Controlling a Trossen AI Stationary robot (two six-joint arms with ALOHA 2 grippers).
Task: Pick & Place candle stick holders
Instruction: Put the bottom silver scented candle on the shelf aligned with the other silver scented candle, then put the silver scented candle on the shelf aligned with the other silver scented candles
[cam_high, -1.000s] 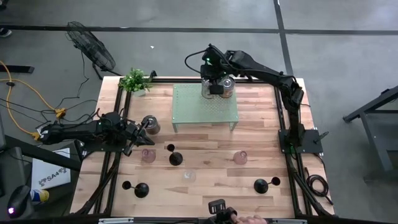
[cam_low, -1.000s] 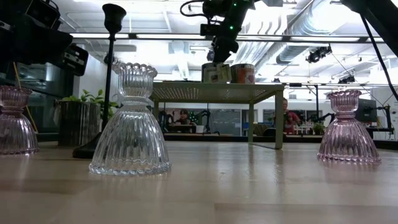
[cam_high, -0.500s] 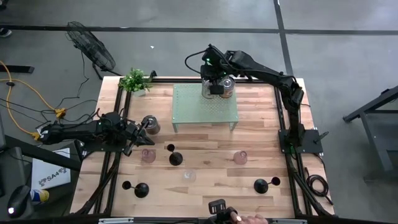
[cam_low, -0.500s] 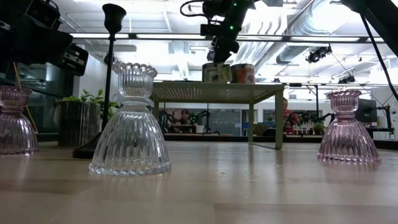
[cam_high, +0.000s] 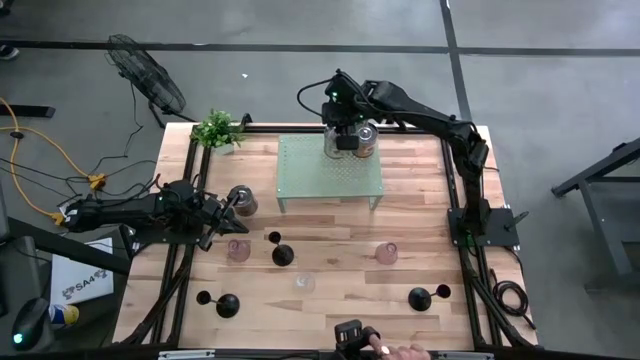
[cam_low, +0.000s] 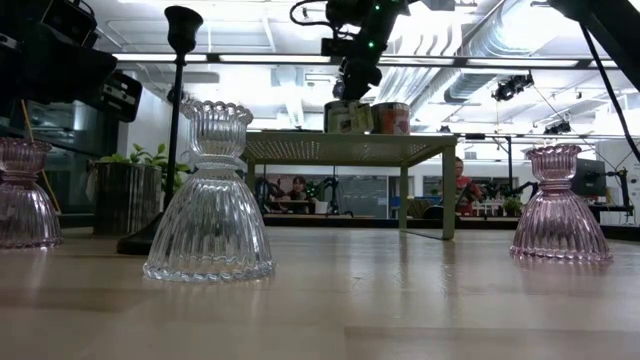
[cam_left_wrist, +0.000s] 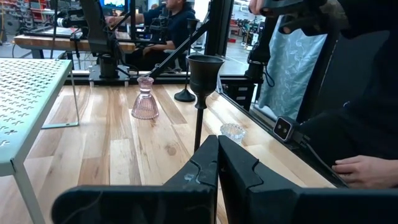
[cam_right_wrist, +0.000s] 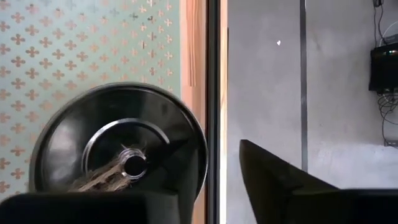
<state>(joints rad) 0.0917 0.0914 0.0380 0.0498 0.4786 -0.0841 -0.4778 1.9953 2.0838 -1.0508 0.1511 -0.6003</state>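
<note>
The tabletop (cam_high: 330, 240) is made of light wooden planks edged by a black metal frame. It stands on a grey concrete floor (cam_high: 300, 80) crossed by dark seam lines. A black fan (cam_high: 145, 75) stands on the floor near the far left corner, and yellow and black cables (cam_high: 40, 150) lie along the left side. In the low view, a white ceiling carries long light strips (cam_low: 260, 58) and exposed silver ducts (cam_low: 480, 40). Behind the tabletop, people (cam_low: 296, 187) sit at workbenches. In the left wrist view, a person's hand (cam_left_wrist: 367, 171) rests beside the tabletop frame.
</note>
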